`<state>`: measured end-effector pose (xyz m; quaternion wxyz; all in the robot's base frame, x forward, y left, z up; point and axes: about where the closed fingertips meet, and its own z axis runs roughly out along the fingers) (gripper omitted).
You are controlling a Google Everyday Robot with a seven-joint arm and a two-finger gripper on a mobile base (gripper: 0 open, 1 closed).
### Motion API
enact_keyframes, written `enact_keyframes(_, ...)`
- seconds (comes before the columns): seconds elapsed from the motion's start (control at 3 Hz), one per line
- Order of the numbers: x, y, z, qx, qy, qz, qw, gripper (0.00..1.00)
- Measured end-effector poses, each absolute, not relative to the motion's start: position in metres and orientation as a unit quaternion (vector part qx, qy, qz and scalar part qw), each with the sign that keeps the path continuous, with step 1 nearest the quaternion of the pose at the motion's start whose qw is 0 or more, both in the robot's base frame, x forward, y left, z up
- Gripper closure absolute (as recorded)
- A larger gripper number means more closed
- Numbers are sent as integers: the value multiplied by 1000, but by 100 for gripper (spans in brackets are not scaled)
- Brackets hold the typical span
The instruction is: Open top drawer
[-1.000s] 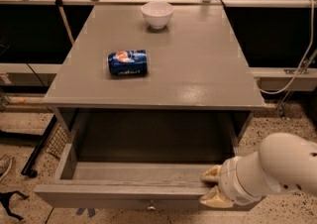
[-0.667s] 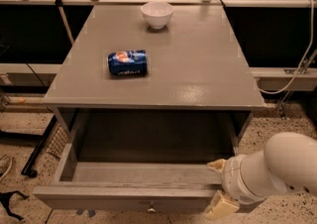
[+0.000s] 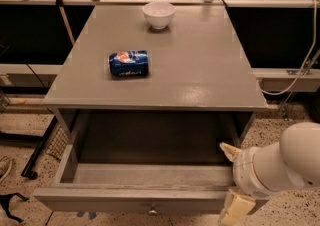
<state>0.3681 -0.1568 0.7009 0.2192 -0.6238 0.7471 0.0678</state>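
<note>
The top drawer (image 3: pixel 135 201) of the grey wooden table stands pulled far out toward me, and its inside (image 3: pixel 150 174) is bare. A small round knob (image 3: pixel 151 211) sits at the centre of its front panel, at the bottom edge of the view. My gripper (image 3: pixel 233 181) is at the drawer's right front corner on a white arm (image 3: pixel 285 162). It is open. One beige fingertip (image 3: pixel 229 150) is over the drawer's inside and the other (image 3: pixel 235 211) is outside the front panel. No other drawer fronts are in view.
On the table top (image 3: pixel 200 65) lie a blue soda can (image 3: pixel 129 63) on its side and a white bowl (image 3: pixel 159 15) at the back. Black rails and metal legs run behind and beside the table. A cable (image 3: pixel 300 70) hangs at the right.
The gripper's fingers have spread wider apart, and the gripper has shifted a little to the right along the drawer front. The drawer has stayed pulled out.
</note>
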Motion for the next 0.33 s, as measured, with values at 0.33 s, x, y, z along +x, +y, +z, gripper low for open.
enact_keyframes(0.33, 376, -184, 714, -626, 747, 63, 215, 0)
